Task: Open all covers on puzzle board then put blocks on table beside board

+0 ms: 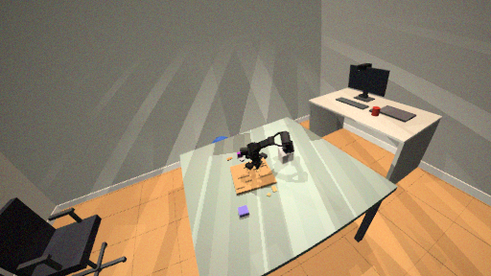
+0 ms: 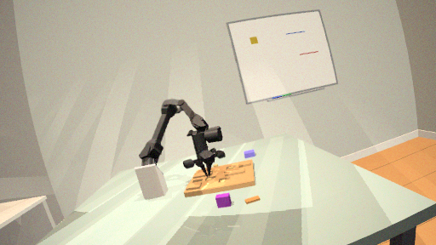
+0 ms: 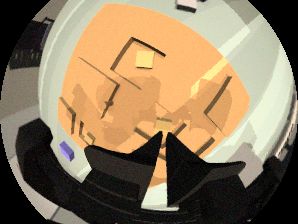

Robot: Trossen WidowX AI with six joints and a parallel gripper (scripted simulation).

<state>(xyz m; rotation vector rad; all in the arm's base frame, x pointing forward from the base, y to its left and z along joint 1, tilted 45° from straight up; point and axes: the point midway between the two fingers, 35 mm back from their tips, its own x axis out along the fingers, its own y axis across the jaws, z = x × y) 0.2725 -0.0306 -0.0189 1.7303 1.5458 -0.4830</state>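
The orange puzzle board lies on the table. My gripper points straight down at the board's near part, its fingers almost together with only a thin gap and nothing between them. A small tan block sits in the board just beyond the fingertips. A yellow block rests in an uncovered square well farther up the board. Several darker tan shadows lie around the middle. How each cover stands is hard to tell.
A lilac block, a magenta block and a flat orange piece lie on the table beside the board. Two small tan blocks lie by its edge. The arm's white base box stands close by.
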